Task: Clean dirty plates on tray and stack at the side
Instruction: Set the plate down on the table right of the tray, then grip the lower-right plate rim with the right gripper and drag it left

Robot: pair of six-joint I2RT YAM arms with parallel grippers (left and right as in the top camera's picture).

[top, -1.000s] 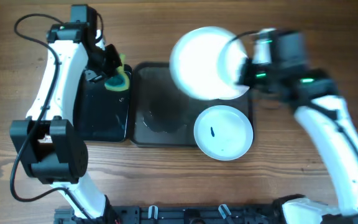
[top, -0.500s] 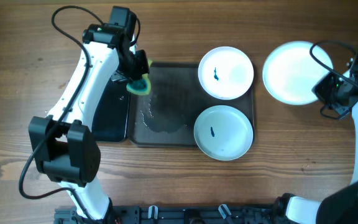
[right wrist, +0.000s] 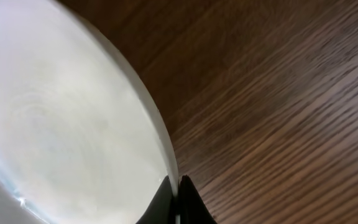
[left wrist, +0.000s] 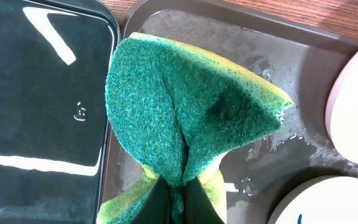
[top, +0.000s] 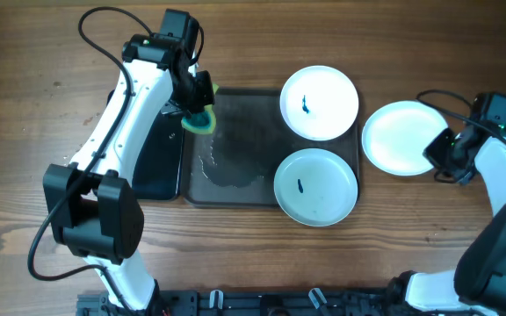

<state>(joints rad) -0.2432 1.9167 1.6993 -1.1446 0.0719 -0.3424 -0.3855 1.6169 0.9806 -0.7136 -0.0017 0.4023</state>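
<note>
**Left arm.** The left gripper (left wrist: 176, 202) is clenched on a green-and-yellow sponge (left wrist: 185, 118). The sponge is folded between the fingers, green scouring face outward. It hangs over the back-left corner of the tray (top: 235, 132), near the rim that adjoins the black tray (top: 152, 162). Droplets and a wet film show on the tray floor beneath and beside it.

**Right arm.** The right gripper (right wrist: 174, 191) is pinched on the right-hand rim of the clean plate (top: 396, 139). This plate sits off the tray, just beside its right edge and over the table (top: 42, 53). The views do not show whether it rests on the wood or is held just above it.

**Plates on the tray** — two, both at the right end:
- The rear plate (top: 319, 103) is at the back-right corner and has a blue smear near its centre.
- The front plate (top: 315, 186) is directly in front of it and also has a blue smear. Its near edge overhangs the tray's front rim.

The rear and front plates lie close together; the clean plate sits apart from both.
</note>
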